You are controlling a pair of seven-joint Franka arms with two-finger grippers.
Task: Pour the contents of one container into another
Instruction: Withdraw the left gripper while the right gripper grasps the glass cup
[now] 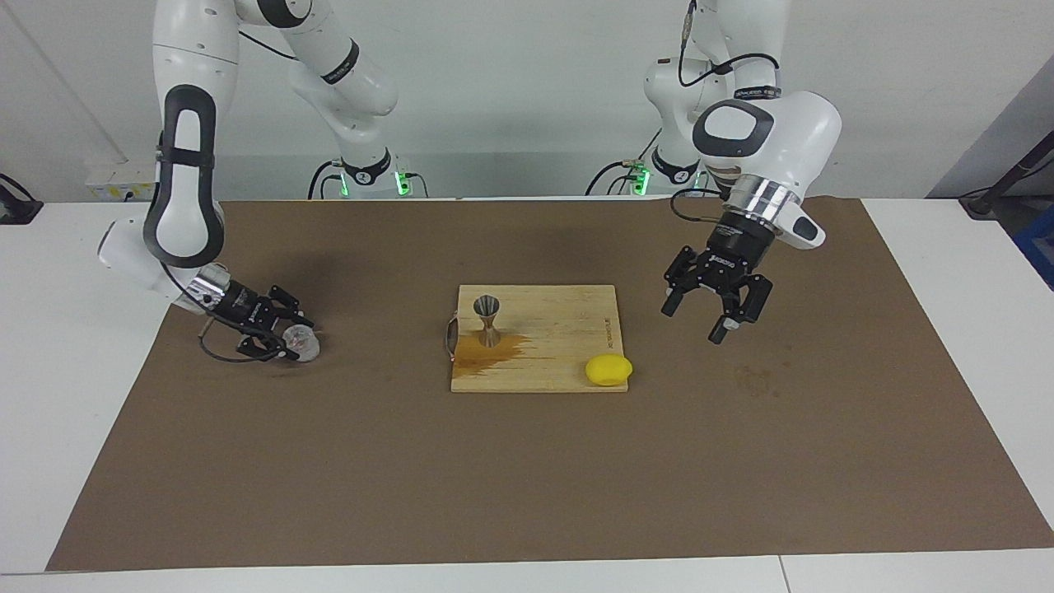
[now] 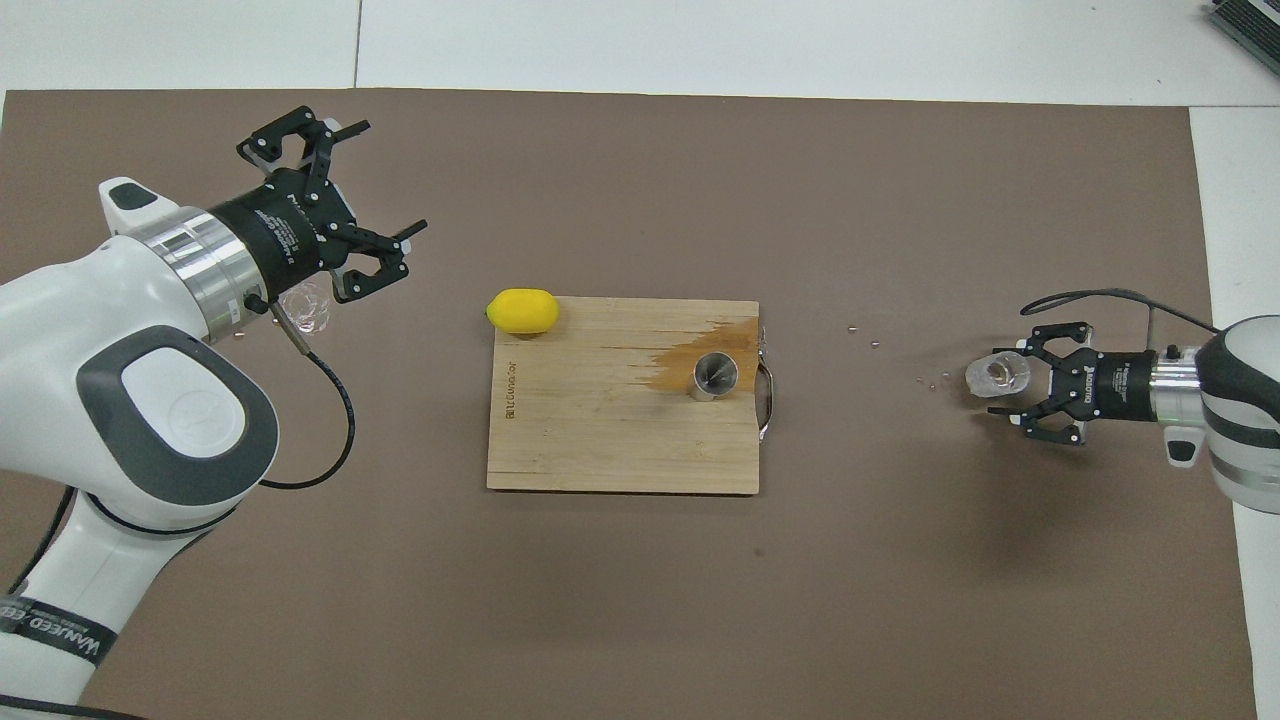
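Low over the table (image 1: 922, 272), the right hand (image 1: 290, 339) is closing around the clear cup (image 1: 301, 343), its contents unreadable; left hand (image 1: 698, 323) hangs spread.

— What sort of place is this?
— A robotics lab: two white robot arms (image 1: 185, 140) bolted at a white table (image 1: 947, 247), a brown mat (image 1: 527, 478) over it, bare walls, cables trailing.

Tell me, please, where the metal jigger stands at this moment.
The metal jigger stands upright on the wooden board, near the board's edge toward the right arm's end of the table, at a brown wet stain; neither tool is near it.
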